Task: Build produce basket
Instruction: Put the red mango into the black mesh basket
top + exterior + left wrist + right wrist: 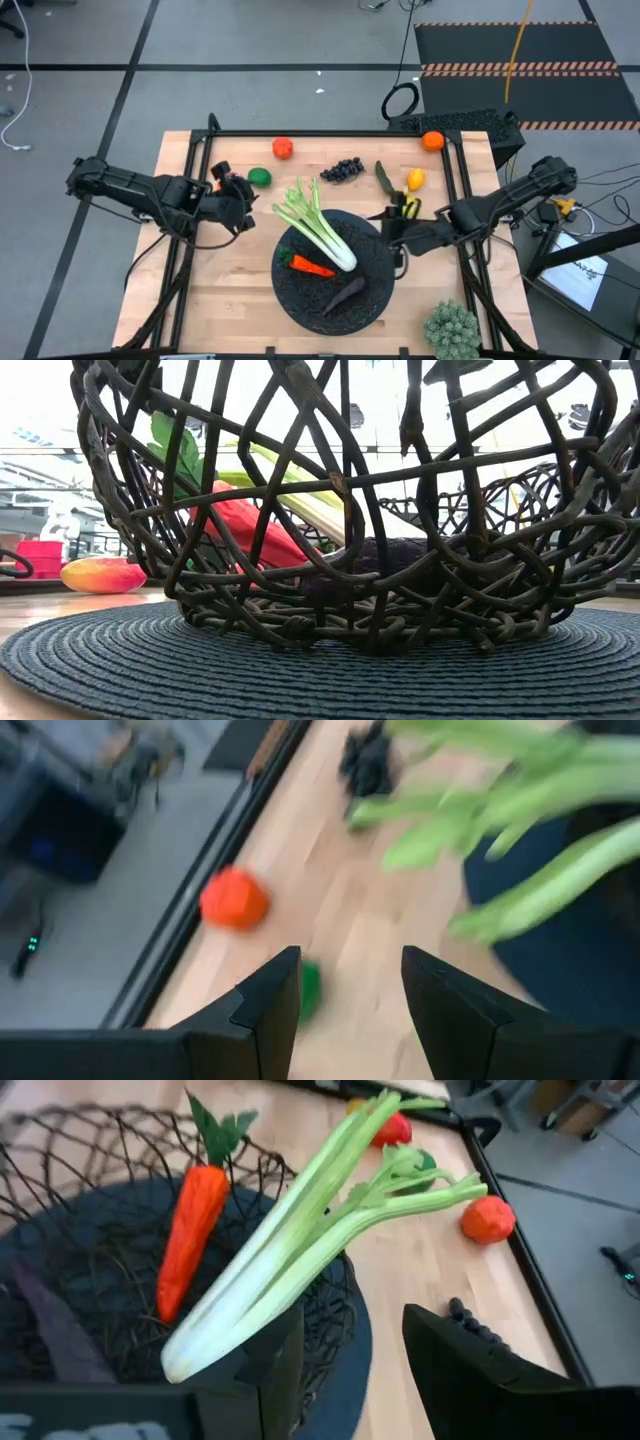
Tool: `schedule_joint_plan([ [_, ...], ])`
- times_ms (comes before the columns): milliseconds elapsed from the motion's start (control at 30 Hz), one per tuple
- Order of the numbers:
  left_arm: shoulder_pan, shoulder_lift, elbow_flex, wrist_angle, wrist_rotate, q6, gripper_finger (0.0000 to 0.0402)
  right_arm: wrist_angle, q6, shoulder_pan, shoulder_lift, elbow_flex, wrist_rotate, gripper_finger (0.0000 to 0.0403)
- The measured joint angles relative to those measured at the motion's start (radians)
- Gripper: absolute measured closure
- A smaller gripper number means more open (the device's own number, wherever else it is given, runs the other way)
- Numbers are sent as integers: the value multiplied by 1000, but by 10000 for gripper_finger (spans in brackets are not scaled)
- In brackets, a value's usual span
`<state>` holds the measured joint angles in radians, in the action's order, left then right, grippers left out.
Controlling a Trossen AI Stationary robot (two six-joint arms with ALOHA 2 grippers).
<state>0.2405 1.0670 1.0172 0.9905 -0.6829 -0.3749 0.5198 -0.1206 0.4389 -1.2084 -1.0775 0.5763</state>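
The black woven basket (372,300) stands on a round dark mat in the table's middle. The leek (318,230) lies across it, its white end inside and its green leaves over the far-left rim. The carrot (311,266) and the eggplant (345,292) lie inside the basket. My left gripper (247,212) is open, left of the leek's leaves, with the green lime (311,990) beside one finger in the left wrist view. My right gripper (388,228) is open at the basket's right rim and looks along the leek (290,1270). Neither gripper touches anything.
On the far part of the table lie a red fruit (283,148), the lime (259,177), dark grapes (343,169), a pickle (384,178), a lemon (415,179) and an orange (432,141). A bushy pale-green clump (452,330) sits at the near right corner. A black frame borders the table.
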Motion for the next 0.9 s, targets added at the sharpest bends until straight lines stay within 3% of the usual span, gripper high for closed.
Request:
schedule_joint_plan([
  [233, -42, 3, 0, 213, 57, -300, 224, -261, 64, 1, 123, 191, -2, 237],
  [433, -141, 5, -77, 237, 166, -475, 208, -313, 82, 1, 165, 238, -4, 237],
  [500, -188, 7, -117, 235, 229, -490, 189, -314, 82, 1, 167, 239, -4, 237],
  [767, -372, 6, -239, 199, 270, -522, 73, -328, 107, 1, 166, 239, -5, 237],
  [900, -460, 6, -280, 146, 270, -474, 38, -330, 107, 1, 166, 239, -5, 237],
])
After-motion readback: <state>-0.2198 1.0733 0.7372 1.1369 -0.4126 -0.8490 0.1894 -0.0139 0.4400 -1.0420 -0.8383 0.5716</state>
